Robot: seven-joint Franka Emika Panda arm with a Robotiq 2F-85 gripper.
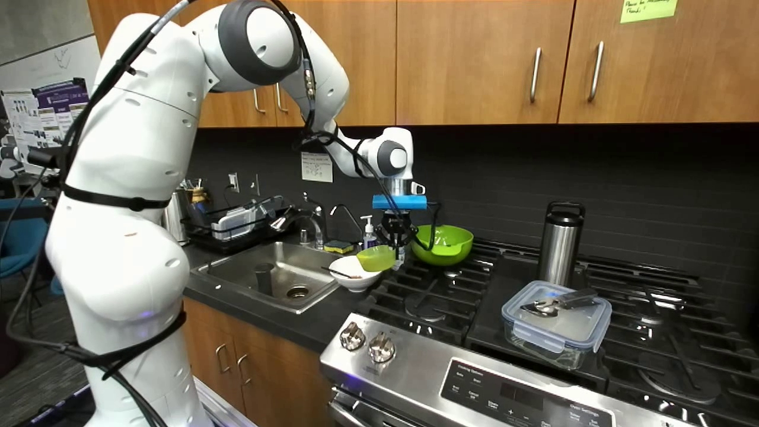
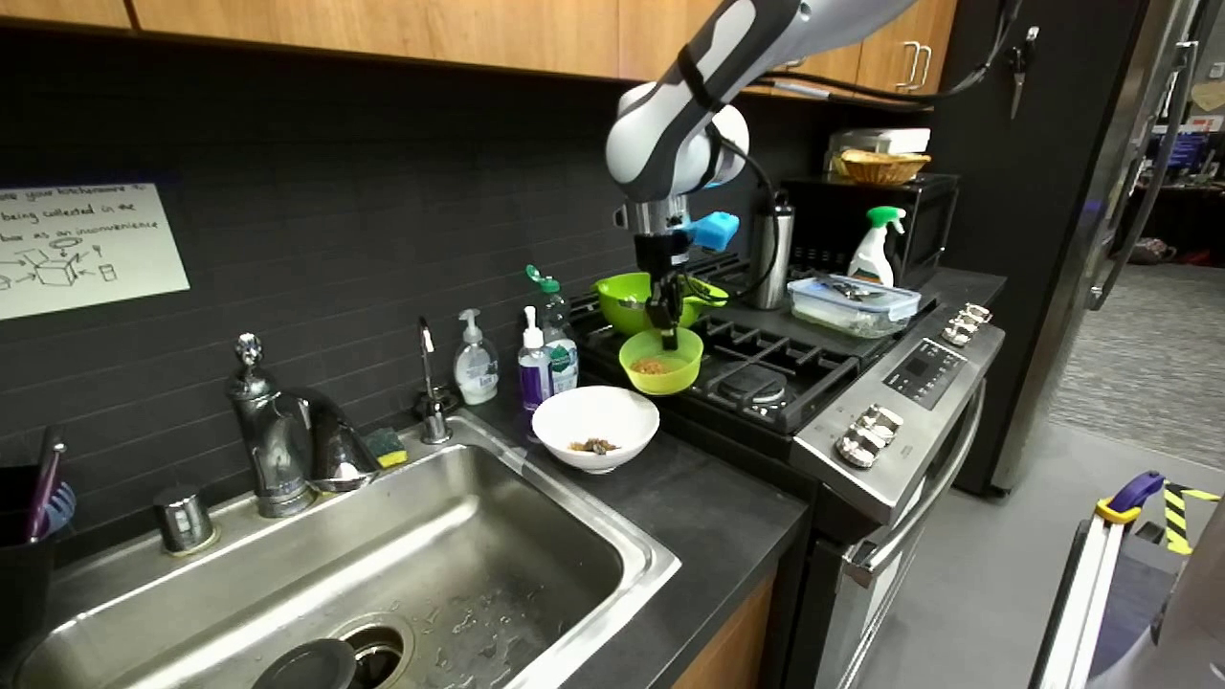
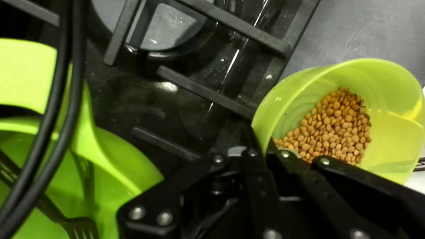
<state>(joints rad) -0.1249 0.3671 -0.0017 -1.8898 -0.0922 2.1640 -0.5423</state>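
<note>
Gripper (image 3: 264, 146) on cup (image 3: 391, 99), lentils (image 3: 332, 132) distinct only in wrist view

Two green bowls (image 1: 376, 259) (image 1: 445, 256); one white bowl (image 2: 612, 411); one sponge (image 2: 387, 446); at least one fork (image 3: 79, 224).

Ext. pics bright; glare on stovetop (image 3: 159, 99).

Arches high with the white arm (image 1: 160, 107) and bends down at the wrist (image 1: 395, 155) above the small green bowl (image 3: 391, 139). Points the gripper (image 3: 263, 144) downward, pinching that bowl's rim between fingers (image 3: 260, 189) set on either side of its wall.
</note>
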